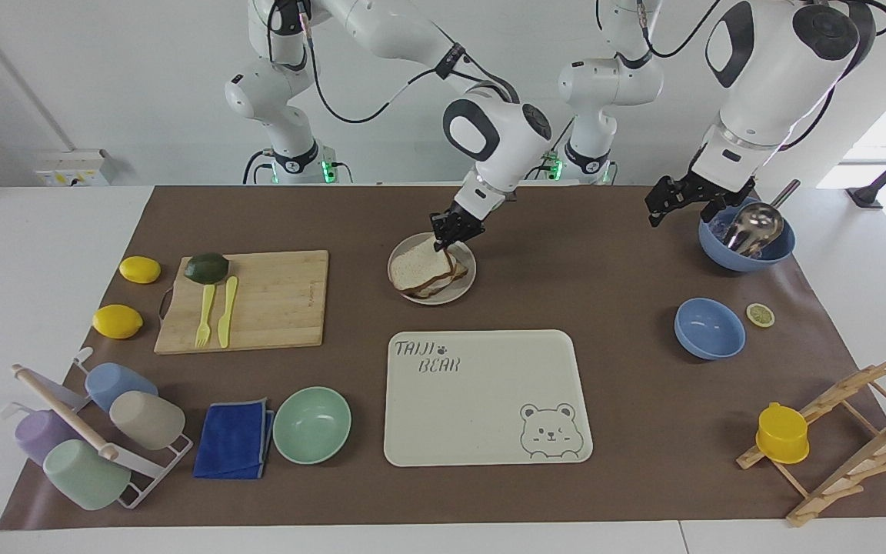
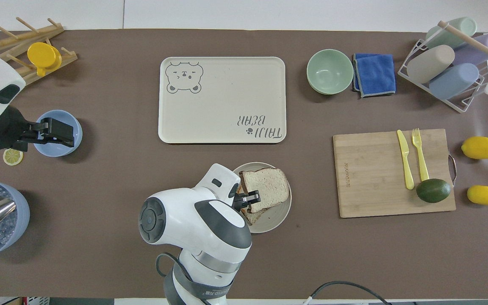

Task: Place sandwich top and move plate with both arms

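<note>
The sandwich top (image 1: 420, 267) lies on the egg toast (image 1: 437, 290) in the plate (image 1: 468, 285), covering the egg. My right gripper (image 1: 443, 240) is shut on the slice's edge that is nearer to the robots, low over the plate. In the overhead view the right gripper (image 2: 250, 198) pinches the sandwich top (image 2: 267, 184) at its edge, and only a corner of the toast (image 2: 250, 216) shows on the plate (image 2: 278, 217). My left gripper (image 1: 677, 211) waits open and empty in the air above the small blue bowl by the lemon slice.
The bear tray (image 1: 481, 400) lies farther from the robots than the plate. A cutting board (image 1: 258, 300) with yellow cutlery and an avocado sits toward the right arm's end. A small blue bowl (image 1: 708, 328), a lemon slice (image 1: 760, 314) and a wooden rack (image 1: 843, 431) sit toward the left arm's end.
</note>
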Tool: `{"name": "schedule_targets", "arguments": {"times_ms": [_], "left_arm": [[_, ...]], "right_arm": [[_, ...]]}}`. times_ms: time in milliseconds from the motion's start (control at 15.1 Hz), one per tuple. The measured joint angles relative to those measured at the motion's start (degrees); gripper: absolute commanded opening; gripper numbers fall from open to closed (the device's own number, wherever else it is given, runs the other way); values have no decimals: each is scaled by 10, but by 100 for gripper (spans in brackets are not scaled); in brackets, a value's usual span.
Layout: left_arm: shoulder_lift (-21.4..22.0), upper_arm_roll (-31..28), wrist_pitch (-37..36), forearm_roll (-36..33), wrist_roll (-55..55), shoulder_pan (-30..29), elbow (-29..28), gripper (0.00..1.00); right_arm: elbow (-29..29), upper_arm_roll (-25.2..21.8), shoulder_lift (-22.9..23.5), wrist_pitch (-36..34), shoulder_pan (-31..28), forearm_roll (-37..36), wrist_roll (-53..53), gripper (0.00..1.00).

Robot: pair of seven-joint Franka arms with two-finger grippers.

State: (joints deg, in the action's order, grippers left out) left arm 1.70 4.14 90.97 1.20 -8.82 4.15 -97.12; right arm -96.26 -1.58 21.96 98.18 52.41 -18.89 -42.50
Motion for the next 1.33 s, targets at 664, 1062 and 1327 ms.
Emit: {"name": "schedule_targets", "arguments": {"times_ms": [664,1062,1327], "left_arm": [[0,0,0,0,0,0,0,100],[0,0,0,0,0,0,0,100],[0,0,0,0,0,0,0,100]], "right_arm": [[0,-1,1,3,16,-4,-6,6],[-10,-1,5,53,14,2,-25,89],[-11,-3,5,93,7,28,-27,100]]}}
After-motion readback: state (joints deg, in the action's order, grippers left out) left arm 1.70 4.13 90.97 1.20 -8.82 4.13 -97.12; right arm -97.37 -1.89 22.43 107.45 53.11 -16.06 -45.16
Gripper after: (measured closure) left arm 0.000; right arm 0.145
